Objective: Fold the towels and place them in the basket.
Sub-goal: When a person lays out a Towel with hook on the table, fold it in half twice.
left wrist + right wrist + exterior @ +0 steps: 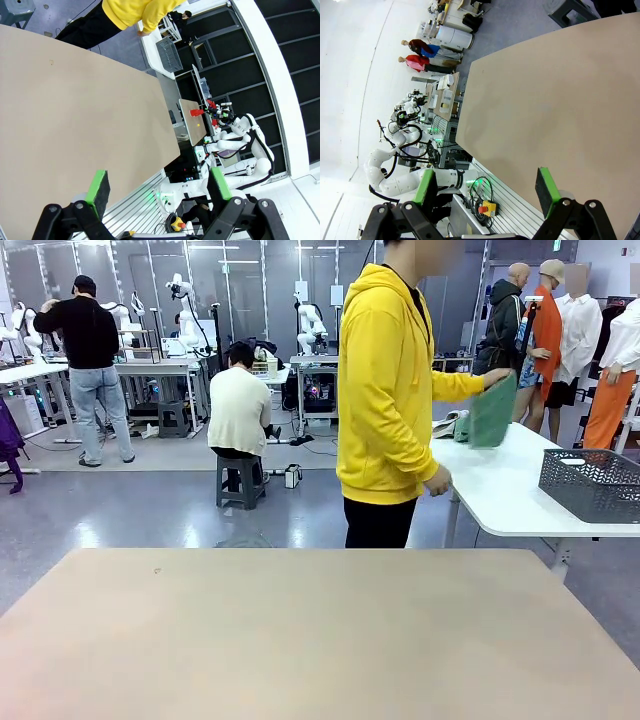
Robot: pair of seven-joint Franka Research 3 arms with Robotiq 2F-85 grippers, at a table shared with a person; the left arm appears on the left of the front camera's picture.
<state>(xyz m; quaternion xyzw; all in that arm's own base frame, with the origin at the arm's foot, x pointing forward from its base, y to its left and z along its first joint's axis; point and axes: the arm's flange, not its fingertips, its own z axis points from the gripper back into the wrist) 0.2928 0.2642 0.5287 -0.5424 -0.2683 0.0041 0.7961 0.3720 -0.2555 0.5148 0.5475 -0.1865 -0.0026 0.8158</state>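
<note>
Your left gripper (158, 186) hung over the tan table (300, 640) near its edge, jaws spread wide, gripping nothing. Your right gripper (486, 187) was the same: wide apart, nothing between the green pads (546, 186). The person in the yellow hoodie (388, 390) stood past the tan table's far edge, turned to a white side table (500, 490). One hand (497, 378) held the green towel (493, 412) up by its top, hanging over that table's left end. A paler cloth (447, 424) lay there just beside it; you couldn't tell more. The grey basket (590, 485) sat at the white table's right end, near the front edge, well apart from the towel.
</note>
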